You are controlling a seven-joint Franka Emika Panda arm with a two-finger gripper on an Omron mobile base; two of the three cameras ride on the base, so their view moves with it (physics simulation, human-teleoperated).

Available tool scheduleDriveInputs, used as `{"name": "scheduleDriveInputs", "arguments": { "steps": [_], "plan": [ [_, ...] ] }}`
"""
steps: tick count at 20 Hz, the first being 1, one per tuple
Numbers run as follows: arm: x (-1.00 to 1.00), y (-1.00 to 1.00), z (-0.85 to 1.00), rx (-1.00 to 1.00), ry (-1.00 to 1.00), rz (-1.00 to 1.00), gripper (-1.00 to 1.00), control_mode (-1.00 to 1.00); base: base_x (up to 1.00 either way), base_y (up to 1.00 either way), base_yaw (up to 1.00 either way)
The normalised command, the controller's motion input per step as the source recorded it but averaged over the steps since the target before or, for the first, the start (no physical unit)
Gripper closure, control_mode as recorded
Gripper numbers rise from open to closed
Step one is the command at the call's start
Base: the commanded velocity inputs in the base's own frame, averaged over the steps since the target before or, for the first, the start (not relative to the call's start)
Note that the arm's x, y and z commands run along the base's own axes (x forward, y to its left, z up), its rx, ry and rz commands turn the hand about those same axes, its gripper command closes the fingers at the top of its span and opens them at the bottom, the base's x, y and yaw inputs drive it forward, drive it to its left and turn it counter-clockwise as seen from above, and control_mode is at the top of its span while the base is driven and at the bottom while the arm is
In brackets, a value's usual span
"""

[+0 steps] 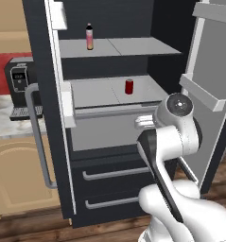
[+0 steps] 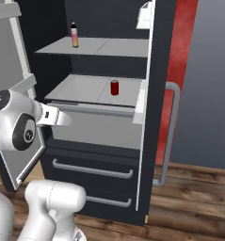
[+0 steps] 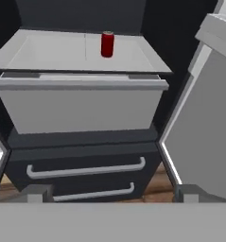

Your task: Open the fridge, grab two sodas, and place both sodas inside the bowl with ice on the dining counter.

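Now the fridge (image 1: 109, 94) stands open; the fingers (image 3: 109, 194), spread and empty, could knock the red can (image 3: 107, 44) over reaching in.

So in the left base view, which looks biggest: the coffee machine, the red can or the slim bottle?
1. Coffee machine, clearly largest.
2. Slim bottle, taller than the can.
3. Red can, smallest.
The bottle sits on a higher shelf, so the bottle-versus-can order is less sure.

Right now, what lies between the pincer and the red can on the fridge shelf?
In the hand view, the pale crisper bin and its front rim sit below the red can; behind the rim, only bare shelf leads to it. The pincer is open.
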Motion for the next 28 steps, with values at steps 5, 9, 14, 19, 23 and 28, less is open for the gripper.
{"name": "scheduleDriveInputs", "arguments": {
  "steps": [5,9,14,19,23,28],
  "plan": [
    [-0.09,-0.11,-0.13,0.00,0.00,0.04,-1.00,-1.00,0.00,0.00,0.00],
    [-0.04,0.03,-0.22,-0.05,0.00,0.00,-1.00,-1.00,0.00,0.00,0.00],
    [0.09,0.04,-0.12,-0.01,0.03,0.00,-1.00,-1.00,0.00,0.00,0.00],
    [0.04,0.00,-0.01,0.00,0.00,0.00,-1.00,1.00,0.29,0.00,0.00],
    [0.00,0.00,0.00,0.00,0.00,0.00,-1.00,1.00,0.45,0.07,0.00],
    [0.00,0.00,0.00,0.00,0.00,0.00,-1.00,1.00,0.32,0.06,-0.08]
  ]
}}
